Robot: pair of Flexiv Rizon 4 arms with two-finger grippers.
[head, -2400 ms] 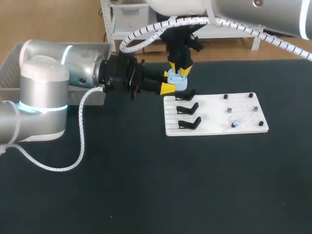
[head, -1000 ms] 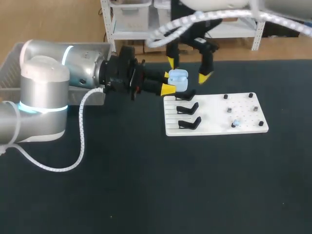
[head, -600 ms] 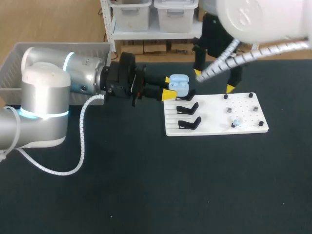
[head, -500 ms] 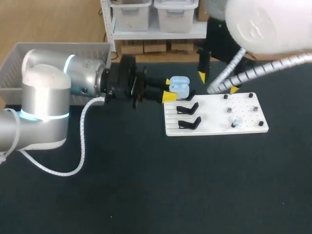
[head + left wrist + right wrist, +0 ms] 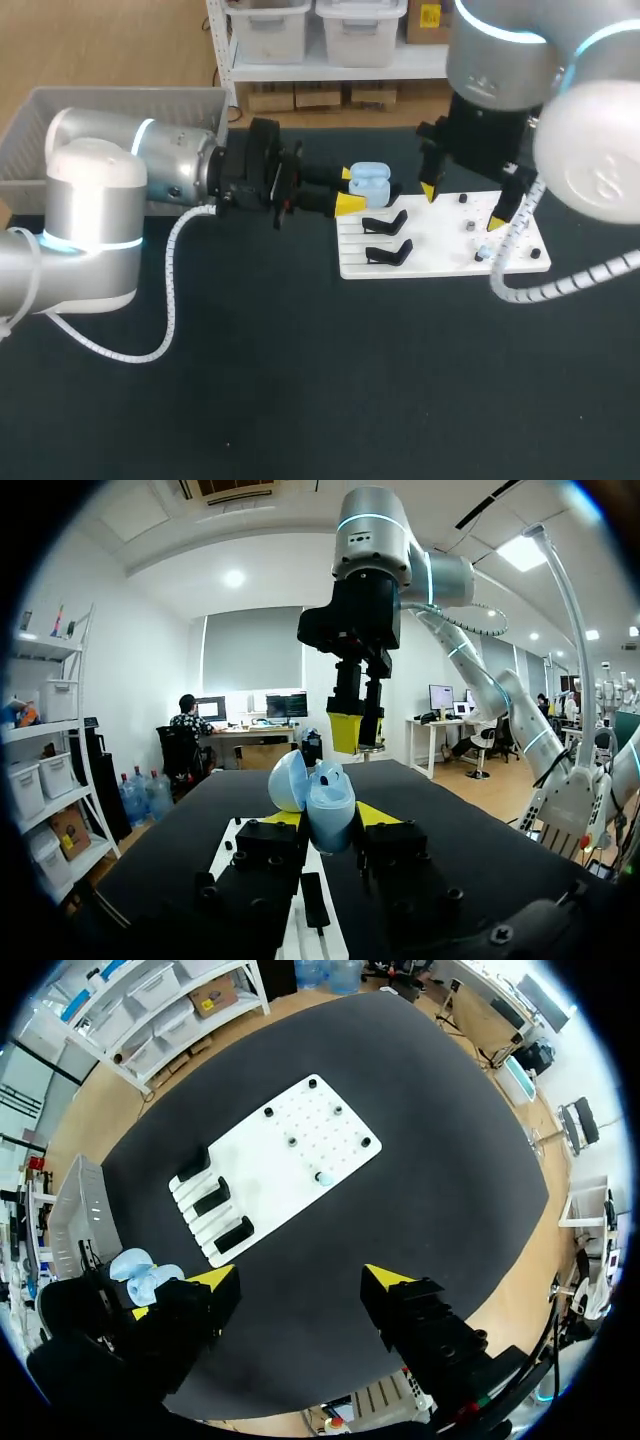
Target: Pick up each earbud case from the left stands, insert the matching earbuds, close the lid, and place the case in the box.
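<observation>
My left gripper (image 5: 348, 188) is shut on a pale blue earbud case (image 5: 369, 182), whose lid stands open, just off the white board's (image 5: 440, 262) far-left corner. In the left wrist view the case (image 5: 322, 798) sits upright between the yellow fingertips (image 5: 375, 813). My right gripper (image 5: 462, 206) hangs open over the board's middle, with nothing between its fingers. From the right wrist view, its gripper (image 5: 300, 1278) is high above the table; the board (image 5: 262, 1172) lies below, with a small blue earbud (image 5: 322, 1177) on its pegged half.
Three black stands (image 5: 386, 222) sit in a row on the board's left half. Small black pegs (image 5: 514, 196) dot its right half. A grey bin (image 5: 120, 92) stands at the table's back left, behind my left arm.
My right arm has swung from above the case to the right and down over the board. The left arm holds the open case in nearly the same spot.
</observation>
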